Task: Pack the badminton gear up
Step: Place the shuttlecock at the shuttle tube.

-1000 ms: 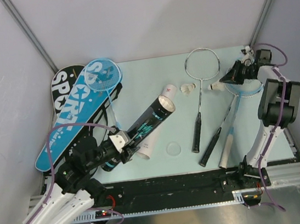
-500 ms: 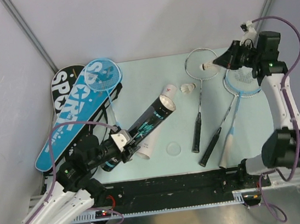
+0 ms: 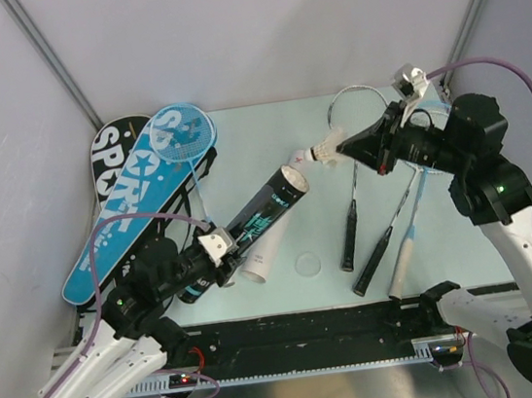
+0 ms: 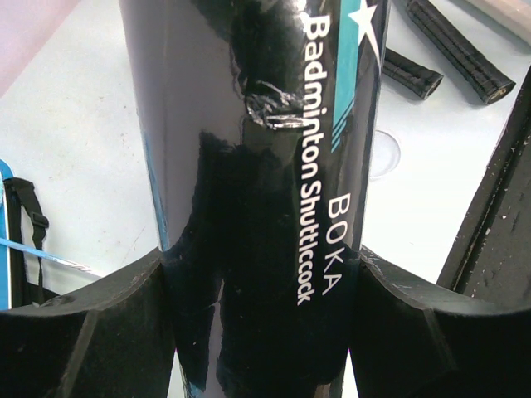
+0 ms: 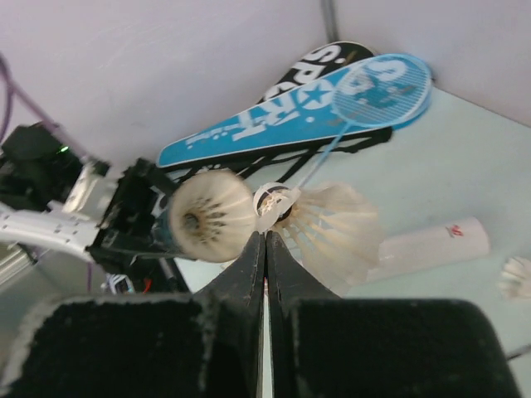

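Note:
My left gripper [image 3: 220, 255] [image 4: 261, 274] is shut on the black teal-printed tube [image 3: 266, 214] [image 4: 249, 149], which tilts up toward the table's middle. Its open mouth [image 5: 207, 215] shows shuttlecock feathers inside. My right gripper [image 3: 338, 156] [image 5: 265, 239] is shut on a white feather shuttlecock [image 3: 321, 152] [image 5: 332, 228], pinching its edge just right of the tube's mouth. The white tube [image 3: 259, 259] [image 5: 436, 242] lies under the black one. The blue racket [image 3: 182, 132] rests on the blue cover [image 3: 126, 217] and black cover [image 3: 110, 143].
A silver racket [image 3: 357, 113] and two more racket handles [image 3: 377, 258] lie right of centre, partly under my right arm. A clear round lid [image 3: 307, 264] sits near the front. Another shuttlecock [image 5: 518, 278] shows at the right wrist view's edge. Walls close in the back and sides.
My right arm has swung left from the back right corner, carrying the shuttlecock over to the black tube's mouth. The left arm and tube have barely moved.

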